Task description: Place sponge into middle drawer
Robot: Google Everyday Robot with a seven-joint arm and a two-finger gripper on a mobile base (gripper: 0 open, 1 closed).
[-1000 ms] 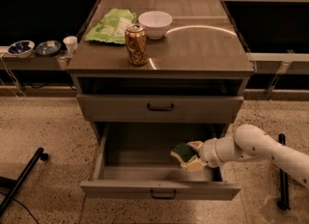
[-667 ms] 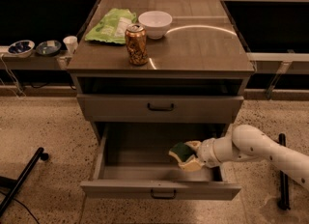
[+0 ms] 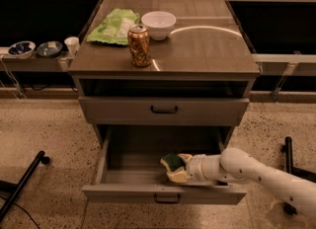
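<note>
The middle drawer (image 3: 163, 194) is pulled open, the lower of two grey fronts, with a small dark bar handle. My gripper (image 3: 178, 168) reaches in from the right on a white arm, inside the drawer box near its front, right of centre. It is shut on the sponge (image 3: 173, 162), whose dark green scrub side shows between the pale fingers (image 3: 178, 176). The sponge is held low over the drawer floor; I cannot tell if it touches.
On the cabinet top stand a bronze can (image 3: 139, 46), a white bowl (image 3: 158, 24) and a light green crinkly bag (image 3: 114, 25). The upper drawer front (image 3: 164, 109) is nearly closed. Small bowls and a cup sit on a left shelf (image 3: 34, 49). A black stand leg (image 3: 22, 183) lies bottom left.
My gripper with the sponge has moved a little to the left, further into the drawer. Nothing else has moved.
</note>
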